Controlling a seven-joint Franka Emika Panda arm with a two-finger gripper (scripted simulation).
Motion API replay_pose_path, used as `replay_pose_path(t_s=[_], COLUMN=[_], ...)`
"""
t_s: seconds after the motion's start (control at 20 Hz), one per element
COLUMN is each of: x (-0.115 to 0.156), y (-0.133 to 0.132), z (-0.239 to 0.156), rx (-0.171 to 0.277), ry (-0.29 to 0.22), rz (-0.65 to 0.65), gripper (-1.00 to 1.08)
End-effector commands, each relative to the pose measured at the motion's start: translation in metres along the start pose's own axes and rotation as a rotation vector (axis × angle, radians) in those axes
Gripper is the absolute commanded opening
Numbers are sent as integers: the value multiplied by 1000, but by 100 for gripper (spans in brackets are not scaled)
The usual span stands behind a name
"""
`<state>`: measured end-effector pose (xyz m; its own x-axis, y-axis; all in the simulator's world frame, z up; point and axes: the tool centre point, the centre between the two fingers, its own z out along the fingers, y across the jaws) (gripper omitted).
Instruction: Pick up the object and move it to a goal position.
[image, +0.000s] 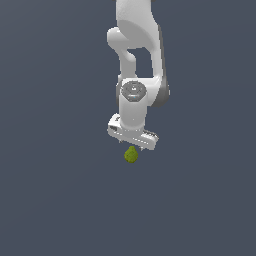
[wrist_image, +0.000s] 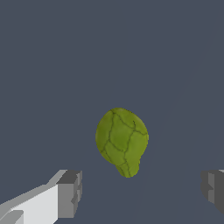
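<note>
The object (image: 131, 155) is a small olive-green lump with dark veins and one tapered end, lying on the dark grey floor. In the exterior view the white arm reaches down and its gripper (image: 133, 145) hangs just above the object, which peeks out below the hand. In the wrist view the object (wrist_image: 122, 141) lies ahead of the gripper (wrist_image: 142, 188), between the lines of the two grey fingertips (wrist_image: 70, 192). The jaws stand wide apart, open, with nothing between them and no contact with the object.
Plain dark grey ground (image: 60, 200) surrounds the object on all sides. No other objects, containers or edges show in either view.
</note>
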<state>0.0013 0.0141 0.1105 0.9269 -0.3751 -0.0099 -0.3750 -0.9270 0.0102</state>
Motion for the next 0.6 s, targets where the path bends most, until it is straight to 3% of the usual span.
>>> replay_pose_path(t_s=[0.0, 0.55], x=[1, 3], y=[-3, -9], z=[6, 19], rx=[4, 11], ry=[3, 9], rz=[51, 152], gripper=[100, 100])
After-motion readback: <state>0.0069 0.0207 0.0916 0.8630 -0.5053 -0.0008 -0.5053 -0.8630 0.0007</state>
